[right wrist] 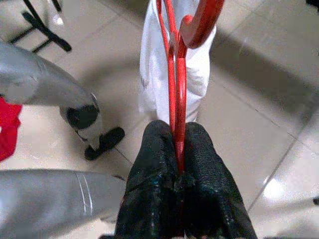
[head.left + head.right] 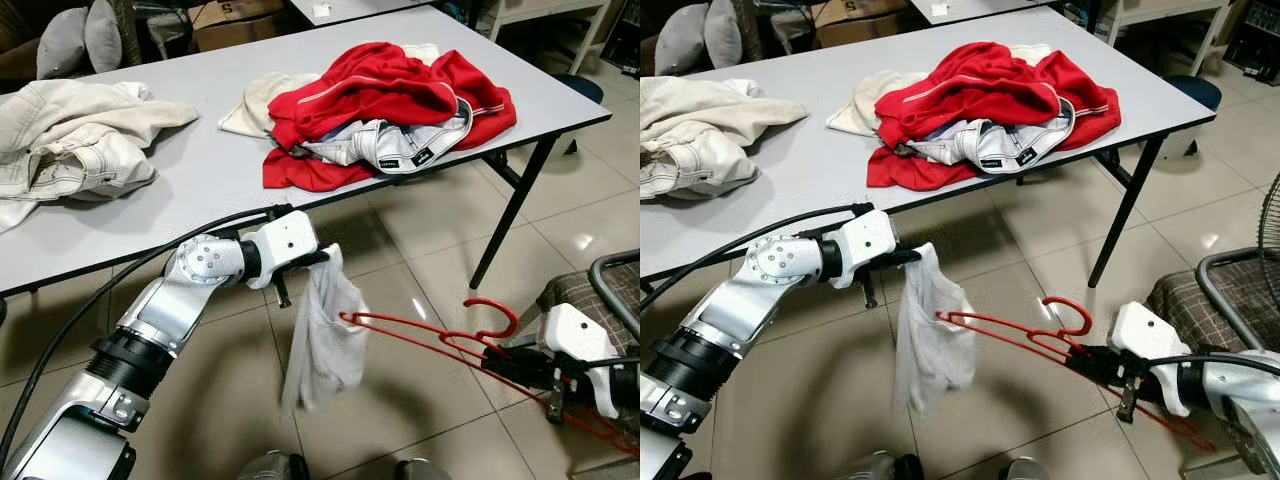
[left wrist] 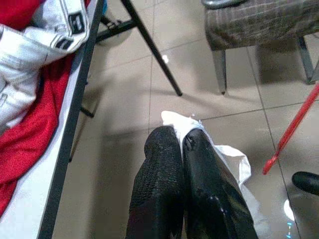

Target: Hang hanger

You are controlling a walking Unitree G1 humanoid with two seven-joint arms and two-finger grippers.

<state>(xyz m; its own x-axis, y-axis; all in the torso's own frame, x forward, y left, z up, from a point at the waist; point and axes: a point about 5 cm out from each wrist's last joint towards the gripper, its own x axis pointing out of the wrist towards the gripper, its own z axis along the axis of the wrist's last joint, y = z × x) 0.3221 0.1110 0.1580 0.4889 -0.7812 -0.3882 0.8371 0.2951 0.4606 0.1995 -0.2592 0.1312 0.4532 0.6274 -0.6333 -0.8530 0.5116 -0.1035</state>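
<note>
left gripper (image 3: 179, 144) pinches white cloth (image 2: 322, 335) | right gripper (image 1: 177, 149) clamps red hanger (image 2: 430, 335) | hanger tip in cloth

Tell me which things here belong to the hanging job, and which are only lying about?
In the job:
- red hanger, held by right claw
- white garment, held by left claw

Lying about:
- red clothes pile on the grey table
- beige jacket
- checked chair

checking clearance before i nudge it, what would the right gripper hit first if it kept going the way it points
Likely the white garment hanging from the left gripper: the right gripper points along its red hanger, whose far end sits against that cloth.
</note>
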